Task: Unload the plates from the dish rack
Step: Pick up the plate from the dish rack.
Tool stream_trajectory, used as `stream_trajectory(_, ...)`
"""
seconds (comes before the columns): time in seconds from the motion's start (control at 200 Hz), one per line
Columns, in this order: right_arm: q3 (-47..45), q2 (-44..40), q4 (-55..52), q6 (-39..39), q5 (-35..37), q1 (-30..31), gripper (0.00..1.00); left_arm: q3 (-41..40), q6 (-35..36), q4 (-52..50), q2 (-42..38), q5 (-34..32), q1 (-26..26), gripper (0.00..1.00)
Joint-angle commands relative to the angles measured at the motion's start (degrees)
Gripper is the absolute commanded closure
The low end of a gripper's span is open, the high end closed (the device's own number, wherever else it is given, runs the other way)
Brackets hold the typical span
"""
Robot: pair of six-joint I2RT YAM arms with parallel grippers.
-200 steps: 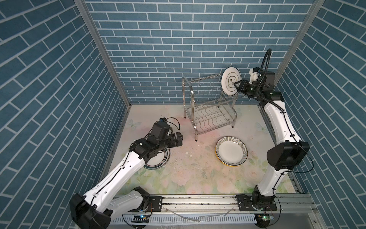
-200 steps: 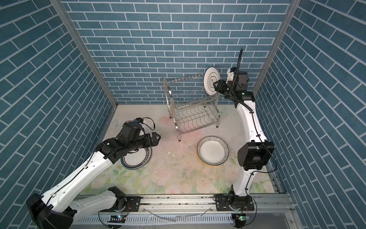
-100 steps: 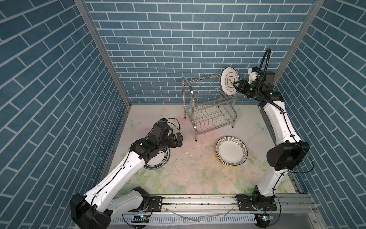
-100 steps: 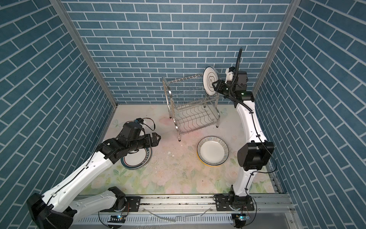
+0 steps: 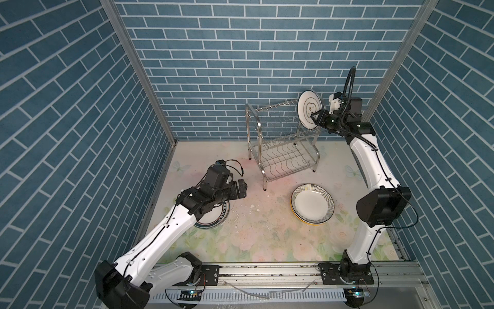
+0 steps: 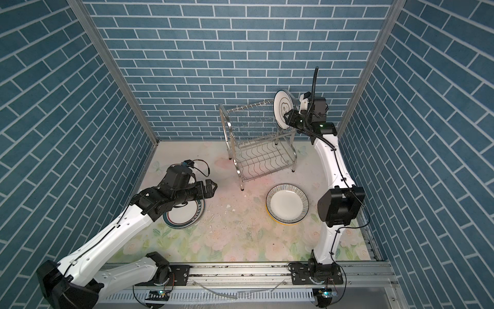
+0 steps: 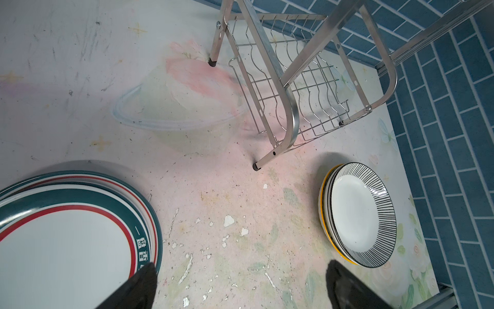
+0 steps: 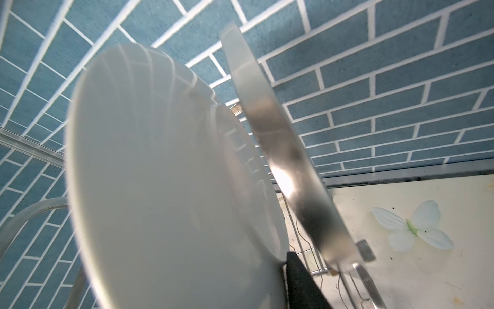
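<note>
Arguably, little threatened the green stack (image 7: 66, 240) lying flat on the table (image 7: 80, 67). The danger sat further right, on the rack's (image 5: 280, 149) upper tier, where the only plate (image 5: 308, 108) there stood on edge. Pulled askew, it might catch a prong and drag the light rack, or slip from a thin rim hold and drop near the striped stack (image 5: 312, 203). The left gripper (image 7: 240, 281) hung just beside the green stack, jaws spread wide, holding nothing. The right gripper (image 5: 316, 119) straddled the plate's rim with one finger (image 8: 299, 281) against it; whether it truly pinched could not be told.
</note>
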Motion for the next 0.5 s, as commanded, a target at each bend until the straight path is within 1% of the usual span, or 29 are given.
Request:
stream_trajectory(0.0, 3.3, 1.2, -0.7, -3.9, 3.5, 1.2, 0.62, -1.0, 0.3, 0.3, -0.4, 0.3, 0.1, 0.01)
stream_trajectory(0.255, 1.4, 1.2, 2.5, -5.0, 6.5, 1.4, 0.68, -2.0, 0.1, 0.6, -1.2, 0.6, 0.3, 0.01)
stream_trajectory(0.495, -0.4, 1.0, 5.3, -5.4, 6.5, 1.5, 0.74, -2.8, 0.0, 1.0, -1.6, 1.0, 0.4, 0.01)
